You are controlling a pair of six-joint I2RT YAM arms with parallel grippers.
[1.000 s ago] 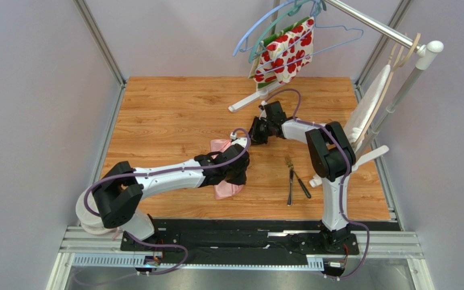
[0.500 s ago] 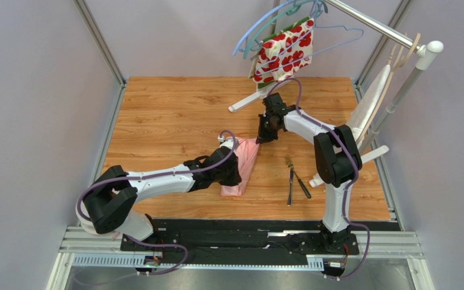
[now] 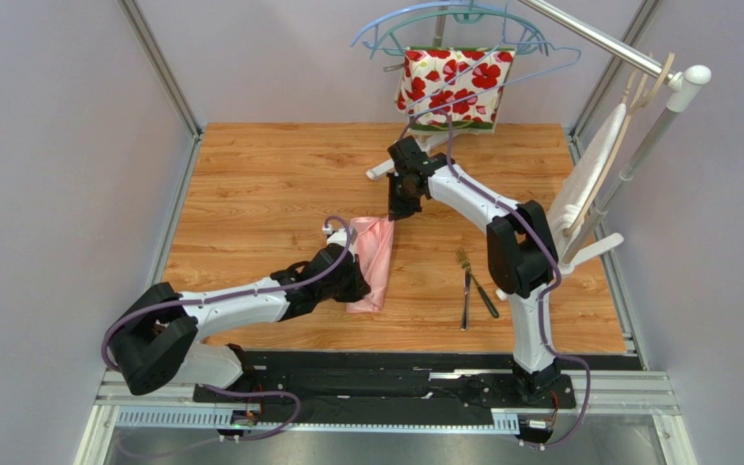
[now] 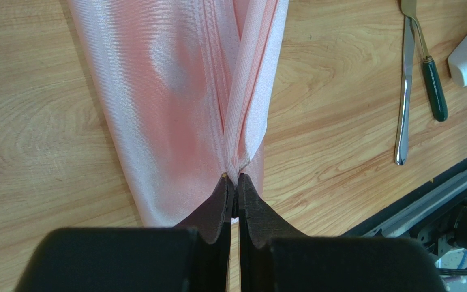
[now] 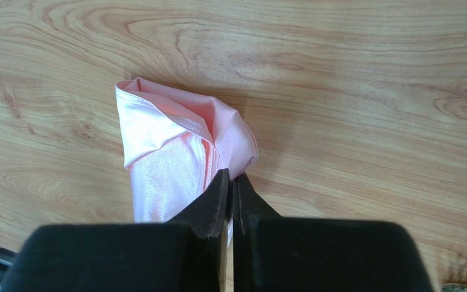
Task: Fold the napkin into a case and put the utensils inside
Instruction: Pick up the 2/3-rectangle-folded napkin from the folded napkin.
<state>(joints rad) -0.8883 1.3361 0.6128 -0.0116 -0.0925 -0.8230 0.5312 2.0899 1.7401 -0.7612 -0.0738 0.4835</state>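
Note:
The light-pink napkin (image 3: 376,254) lies as a long, narrow folded strip on the wooden table, stretched between both grippers. My left gripper (image 3: 362,289) is shut on its near end, pinching the folded edge (image 4: 242,152) between the fingertips. At the far end my right gripper (image 3: 392,215) is shut on a corner of the napkin (image 5: 169,146). The utensils lie side by side to the right of the cloth: a silver knife (image 3: 464,286) and a fork with a dark green handle. The left wrist view also shows the knife (image 4: 405,97) and the dark-handled fork (image 4: 434,88).
A clothes rack stands at the back right, with a red-and-white floral cloth (image 3: 449,87) on hangers and a white cloth (image 3: 587,179). One white rack foot (image 3: 386,170) lies close behind the right gripper. A black rail (image 3: 395,363) runs along the near table edge.
The napkin is still a long strip. My right gripper rose, my left gripper moved left and nearer. The floral cloth swung on its hanger.

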